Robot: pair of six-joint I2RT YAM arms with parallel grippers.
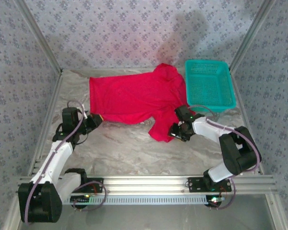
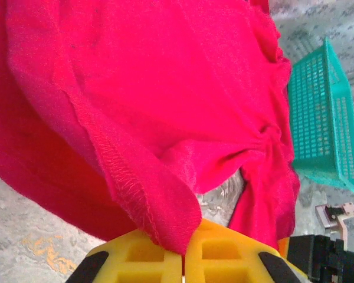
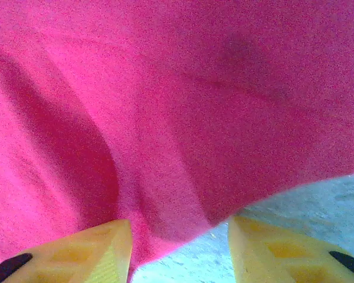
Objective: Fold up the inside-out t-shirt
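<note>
The red t-shirt point(image 1: 134, 96) lies spread across the back of the table, with one part trailing toward the front right. My left gripper point(image 1: 95, 119) is at its near-left corner. In the left wrist view the gripper point(image 2: 183, 244) is shut, pinching a stitched hem of the t-shirt point(image 2: 165, 88) between its yellow fingers. My right gripper point(image 1: 174, 132) sits at the trailing front-right part. In the right wrist view that gripper point(image 3: 180, 239) stands open, its yellow fingers point(image 3: 88, 247) wide apart. A loose edge of the t-shirt point(image 3: 194, 88) hangs down between them without being pinched.
A teal mesh basket point(image 1: 209, 84) stands at the back right, touching the shirt's right edge, and shows in the left wrist view too point(image 2: 324, 118). The marbled table point(image 1: 129, 148) is bare in front of the shirt. Patterned walls and metal frame rails enclose the table.
</note>
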